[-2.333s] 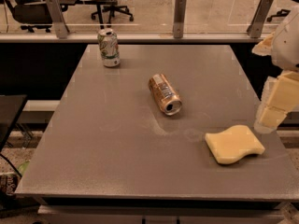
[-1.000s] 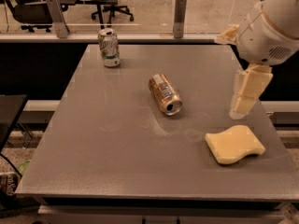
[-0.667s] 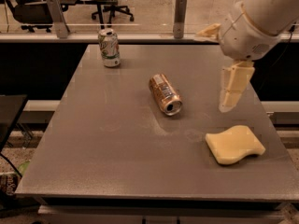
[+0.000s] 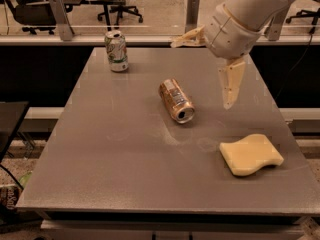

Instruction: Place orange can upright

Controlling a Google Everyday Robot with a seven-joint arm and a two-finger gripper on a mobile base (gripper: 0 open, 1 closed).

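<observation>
The grey desk (image 4: 115, 159) fills most of the view and carries three things. Above its far right part hangs the white arm (image 4: 250, 11). Over the last couple of seconds it has swung in from the desk's right edge toward the middle. Its pincer (image 4: 200, 75) is now above the surface just to the right of the task's can, touching nothing. The pincer is spread wide and empty, with one finger pointing left along the far edge and the other pointing down.

Near the right front lies a pale yellow sponge (image 4: 250, 155), unmoved. The orange can (image 4: 176, 100) is also where it was, on its side near the centre of the desk. Its open end faces the front and slightly right, and its base points toward the far left. A white-and-green can (image 4: 116, 50) stands upright at the far left, well apart from the rest.

Only the arm has shifted, so this reads as the approach. The can is not yet grasped and the uprighting is still to come. The pincer probably needs to drop and close across the can's body.
</observation>
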